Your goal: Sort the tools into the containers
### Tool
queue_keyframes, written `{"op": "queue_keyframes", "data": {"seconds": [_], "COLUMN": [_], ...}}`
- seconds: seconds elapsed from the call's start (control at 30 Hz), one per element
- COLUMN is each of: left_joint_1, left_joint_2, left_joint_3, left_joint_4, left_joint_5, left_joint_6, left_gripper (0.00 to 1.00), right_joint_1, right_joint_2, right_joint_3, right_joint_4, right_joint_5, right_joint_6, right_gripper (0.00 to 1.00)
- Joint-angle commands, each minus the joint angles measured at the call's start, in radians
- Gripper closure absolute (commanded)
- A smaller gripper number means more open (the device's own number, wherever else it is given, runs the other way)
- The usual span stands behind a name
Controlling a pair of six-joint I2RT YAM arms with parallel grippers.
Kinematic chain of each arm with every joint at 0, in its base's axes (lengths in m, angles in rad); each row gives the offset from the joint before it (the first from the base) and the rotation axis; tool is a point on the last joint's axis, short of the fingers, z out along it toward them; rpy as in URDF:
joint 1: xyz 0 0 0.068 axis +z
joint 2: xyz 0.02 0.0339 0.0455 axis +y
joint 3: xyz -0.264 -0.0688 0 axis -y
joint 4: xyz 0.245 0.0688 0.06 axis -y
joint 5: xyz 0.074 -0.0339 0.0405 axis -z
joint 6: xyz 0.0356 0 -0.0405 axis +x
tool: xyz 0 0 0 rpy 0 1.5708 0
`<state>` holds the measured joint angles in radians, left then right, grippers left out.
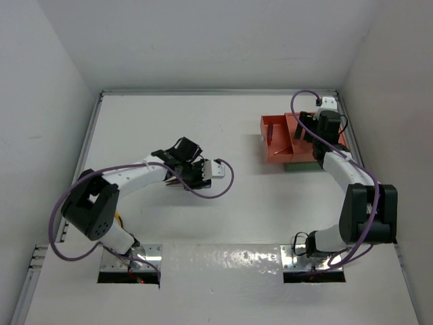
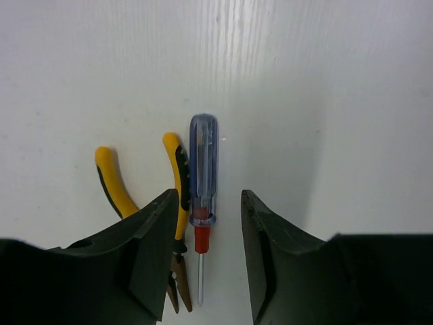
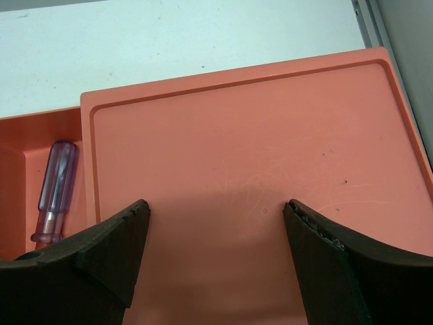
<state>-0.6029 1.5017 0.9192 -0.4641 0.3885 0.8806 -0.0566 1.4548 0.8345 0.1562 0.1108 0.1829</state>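
- Where the table (image 1: pixel 270 217) reaches its far right corner, the orange-red tray (image 1: pixel 276 153) sits.
- Right gripper (image 3: pixel 213 223) hangs over it, jaws wide and empty.
- Left gripper (image 2: pixel 206 261), jaws apart, straddles the blue-handled screwdriver (image 2: pixel 203 162) on the table.
- Yellow-handled pliers (image 2: pixel 177 176) lie just beside it.
- A second screwdriver (image 3: pixel 54 186) lies in the tray's deeper compartment.
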Motion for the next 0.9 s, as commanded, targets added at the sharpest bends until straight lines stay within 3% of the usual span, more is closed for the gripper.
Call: {"op": "queue_keyframes", "data": {"seconds": [0.0, 0.33, 0.5, 0.87], "left_joint_1": [0.015, 0.015, 0.014, 0.014], "left_joint_2": [0.101, 0.153, 0.097, 0.095], "left_joint_3": [0.021, 0.003, -0.029, -0.065], "left_joint_4": [-0.053, -0.014, -0.05, -0.07], "left_joint_5": [-0.048, -0.073, 0.006, 0.023], "left_joint_6": [0.026, 0.008, 0.052, 0.089], "left_gripper": [0.61, 0.71, 0.76, 0.72], "right_joint_1": [0.0, 0.0, 0.0, 0.0], "right_joint_2": [0.049, 0.047, 0.049, 0.055], "right_joint_3": [-0.069, -0.071, -0.069, -0.066], "right_joint_4": [-0.274, -0.279, -0.277, -0.282], "right_joint_5": [-0.005, -0.003, 0.0, -0.003], "right_joint_6": [-0.011, -0.013, -0.016, -0.014], "right_gripper": [0.2, 0.2, 0.19, 0.18]}}
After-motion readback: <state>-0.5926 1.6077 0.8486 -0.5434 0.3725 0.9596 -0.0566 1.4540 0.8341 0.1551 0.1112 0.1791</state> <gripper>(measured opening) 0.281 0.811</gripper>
